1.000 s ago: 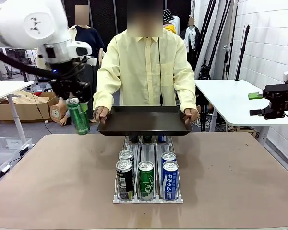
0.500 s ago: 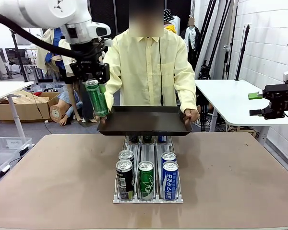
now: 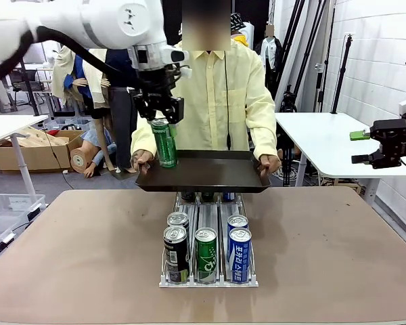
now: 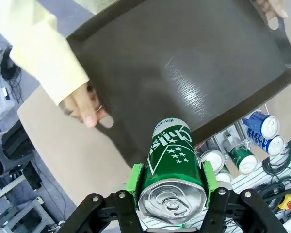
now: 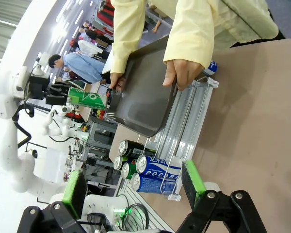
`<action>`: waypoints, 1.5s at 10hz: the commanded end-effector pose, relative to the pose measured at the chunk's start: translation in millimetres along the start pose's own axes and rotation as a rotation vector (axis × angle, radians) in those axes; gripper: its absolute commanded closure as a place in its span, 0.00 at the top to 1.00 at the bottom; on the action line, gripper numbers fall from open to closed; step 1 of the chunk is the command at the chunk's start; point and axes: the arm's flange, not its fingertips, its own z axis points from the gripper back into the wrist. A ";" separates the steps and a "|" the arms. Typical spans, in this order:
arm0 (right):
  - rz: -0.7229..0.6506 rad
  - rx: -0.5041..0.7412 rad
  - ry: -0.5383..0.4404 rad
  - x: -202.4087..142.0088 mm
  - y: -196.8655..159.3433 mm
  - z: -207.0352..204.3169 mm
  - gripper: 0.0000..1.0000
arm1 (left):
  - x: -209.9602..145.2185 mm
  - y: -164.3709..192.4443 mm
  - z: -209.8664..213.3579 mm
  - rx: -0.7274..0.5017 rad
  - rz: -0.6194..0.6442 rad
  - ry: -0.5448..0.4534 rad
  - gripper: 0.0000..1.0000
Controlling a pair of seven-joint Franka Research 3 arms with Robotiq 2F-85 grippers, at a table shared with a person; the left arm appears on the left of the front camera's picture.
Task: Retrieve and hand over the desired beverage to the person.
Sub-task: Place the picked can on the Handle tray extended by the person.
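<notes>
Green can (image 3: 165, 145), upper centre-left, over the left end of the tray (image 3: 210, 179), clamped near its rim by the left tool (image 3: 164, 124): stiff but thin-walled, slick, probably full; grip the sides. Right tool (image 5: 134, 184) apart.

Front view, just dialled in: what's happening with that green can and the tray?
The robot's left hand is shut on a slim green drink can, holding it over the left end of the dark rectangular tray that the person in the pale-yellow shirt holds out with both hands. Whether the can touches the tray is unclear. The right hand is open, off to the side. More cans stand in the clear rack below.
</notes>
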 end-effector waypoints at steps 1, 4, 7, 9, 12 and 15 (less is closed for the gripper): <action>-0.003 0.010 0.002 1.3 1.2 0.1 1.00 | 25.9 -8.9 10.4 0.013 0.004 0.010 0.00; -0.003 0.010 0.002 1.3 1.2 0.1 1.00 | 39.2 -18.1 -14.4 0.020 -0.012 0.069 0.00; -0.003 0.010 0.002 1.3 1.2 0.1 1.00 | 39.9 -17.0 -38.5 0.007 -0.006 0.108 0.00; -0.003 0.010 0.002 1.3 1.2 0.1 1.00 | 40.1 -11.1 -51.7 -0.002 0.002 0.130 0.00; -0.003 0.010 0.002 1.3 1.2 0.1 1.00 | 42.5 -4.2 -63.8 -0.017 0.006 0.157 0.00; -0.003 0.010 0.002 1.3 1.2 0.1 1.00 | 44.2 -1.6 -67.4 -0.022 0.007 0.164 0.00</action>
